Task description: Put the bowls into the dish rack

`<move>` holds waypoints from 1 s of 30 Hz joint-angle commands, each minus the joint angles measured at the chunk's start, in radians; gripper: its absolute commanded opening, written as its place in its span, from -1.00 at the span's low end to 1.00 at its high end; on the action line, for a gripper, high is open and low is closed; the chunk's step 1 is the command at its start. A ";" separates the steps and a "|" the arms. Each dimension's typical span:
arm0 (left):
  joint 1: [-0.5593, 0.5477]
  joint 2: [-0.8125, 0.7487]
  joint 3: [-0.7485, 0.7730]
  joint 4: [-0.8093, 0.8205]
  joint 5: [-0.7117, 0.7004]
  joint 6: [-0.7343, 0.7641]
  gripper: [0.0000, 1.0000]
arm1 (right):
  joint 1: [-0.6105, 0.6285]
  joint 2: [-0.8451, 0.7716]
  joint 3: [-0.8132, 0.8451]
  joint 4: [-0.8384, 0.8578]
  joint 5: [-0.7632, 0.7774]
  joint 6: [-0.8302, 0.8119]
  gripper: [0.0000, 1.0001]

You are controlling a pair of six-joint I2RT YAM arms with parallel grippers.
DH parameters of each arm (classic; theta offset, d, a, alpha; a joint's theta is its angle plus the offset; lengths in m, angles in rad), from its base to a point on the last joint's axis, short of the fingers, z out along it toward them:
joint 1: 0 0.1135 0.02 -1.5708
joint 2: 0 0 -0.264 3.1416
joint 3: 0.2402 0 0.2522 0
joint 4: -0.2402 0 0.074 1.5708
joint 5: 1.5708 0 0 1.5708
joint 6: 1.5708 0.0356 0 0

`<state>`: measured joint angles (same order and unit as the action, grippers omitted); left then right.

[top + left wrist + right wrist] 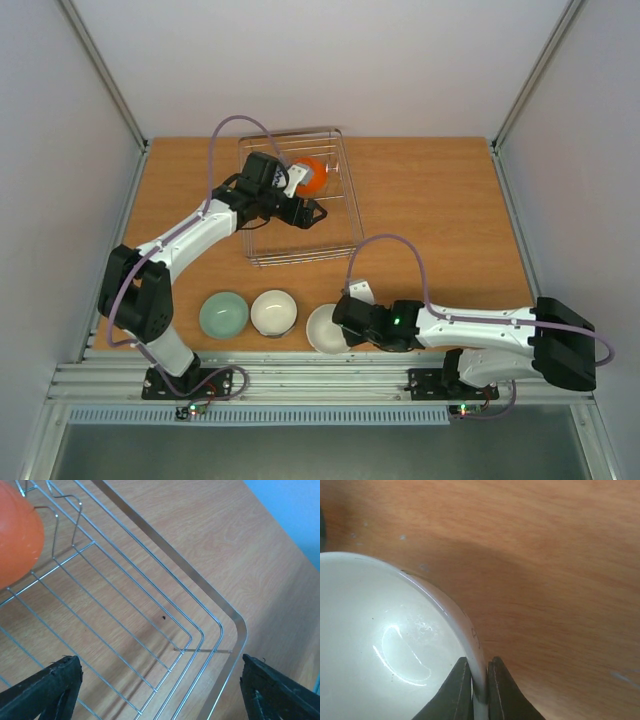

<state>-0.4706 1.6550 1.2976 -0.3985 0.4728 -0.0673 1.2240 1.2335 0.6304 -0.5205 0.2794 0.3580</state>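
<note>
Pincer check | right pincer (479,680): I read it clenched on the white bowl's (385,645) rim, near edge of counter (440,200) | left pincer (160,687): released, jaws wide over a dish rack (200,580) corner | orange bowl (312,175): inside rack, far end | pale green bowl (223,314), cream bowl (273,312): on counter in a row with the white one

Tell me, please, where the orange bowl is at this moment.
In the top view, the orange bowl sits inside the dish rack, in its far right part, at the far left-centre of the table.
</note>
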 commanded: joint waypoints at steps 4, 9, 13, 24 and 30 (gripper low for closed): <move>0.004 -0.055 -0.011 0.035 0.144 0.019 0.71 | 0.006 -0.156 0.069 -0.125 0.217 -0.058 -0.98; -0.006 -0.053 -0.014 0.030 0.183 0.022 0.68 | -0.011 -0.258 0.150 -0.158 0.324 -0.159 -0.98; -0.041 -0.042 -0.003 -0.004 0.074 0.059 0.64 | -0.126 -0.320 0.161 -0.045 0.204 -0.270 -0.98; -0.076 -0.078 -0.001 -0.025 0.082 0.095 0.69 | -0.411 -0.225 0.205 0.160 -0.141 -0.394 -0.98; -0.076 -0.097 -0.006 -0.027 0.130 0.098 0.71 | -0.508 -0.202 0.191 0.229 -0.241 -0.389 -0.98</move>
<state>-0.5465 1.6009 1.2934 -0.4316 0.5484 0.0116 0.7658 1.0435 0.7826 -0.4419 0.1379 -0.0185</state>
